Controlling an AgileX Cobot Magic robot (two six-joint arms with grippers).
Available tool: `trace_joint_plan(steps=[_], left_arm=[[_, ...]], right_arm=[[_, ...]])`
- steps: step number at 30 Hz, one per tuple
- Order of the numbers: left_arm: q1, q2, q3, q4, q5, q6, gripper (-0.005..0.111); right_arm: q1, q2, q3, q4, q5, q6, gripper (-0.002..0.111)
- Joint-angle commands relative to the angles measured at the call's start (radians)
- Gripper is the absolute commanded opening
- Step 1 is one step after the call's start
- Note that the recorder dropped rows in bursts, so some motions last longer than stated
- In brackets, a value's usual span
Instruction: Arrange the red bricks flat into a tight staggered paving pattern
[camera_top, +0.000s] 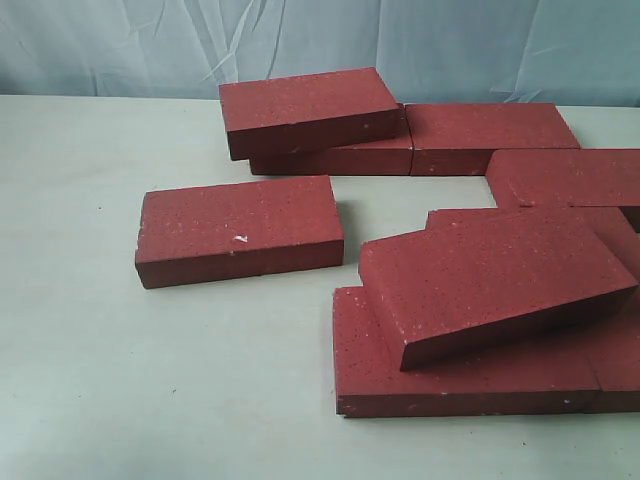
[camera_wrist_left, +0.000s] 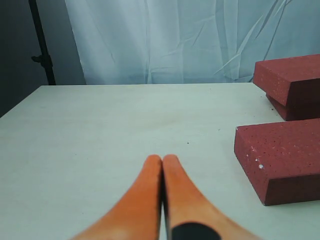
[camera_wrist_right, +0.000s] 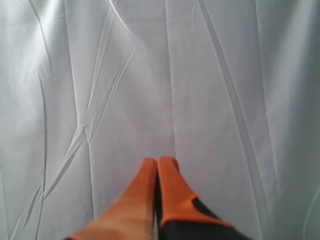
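Several dark-red bricks lie on the pale table (camera_top: 120, 380). One brick with a white chip (camera_top: 240, 228) lies flat and alone at the left. A stack of two (camera_top: 310, 112) sits at the back, with another brick (camera_top: 490, 137) flat beside it. At the right, a tilted brick (camera_top: 495, 285) leans on flat ones (camera_top: 460, 375). Neither gripper shows in the exterior view. My left gripper (camera_wrist_left: 162, 159) is shut and empty, well above bare table, with the chipped brick (camera_wrist_left: 282, 157) off to its side. My right gripper (camera_wrist_right: 158, 161) is shut and empty, facing only the curtain.
A wrinkled pale curtain (camera_top: 320, 40) hangs behind the table. A dark stand pole (camera_wrist_left: 42, 45) rises past the table's far corner in the left wrist view. Bare tabletop stretches along the front and left of the bricks.
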Motion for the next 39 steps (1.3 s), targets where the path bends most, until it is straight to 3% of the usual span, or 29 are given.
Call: trace_joint_plan(steps=[1, 6, 25, 39], left_arm=[[-0.006, -0.005, 0.005, 0.006, -0.002, 0.000, 0.000], [-0.006, -0.005, 0.005, 0.006, -0.002, 0.000, 0.000], [-0.006, -0.005, 0.005, 0.006, -0.002, 0.000, 0.000], [-0.006, -0.005, 0.005, 0.008, -0.004, 0.000, 0.000]], right_arm=[[-0.005, 0.018, -0.066, -0.003, 0.107, -0.007, -0.001], [-0.005, 0.071, -0.174, -0.003, 0.310, -0.007, -0.001], [-0.005, 0.328, -0.389, -0.003, 0.737, -0.007, -0.001], [-0.005, 0.391, -0.393, -0.006, 0.786, -0.007, -0.001]])
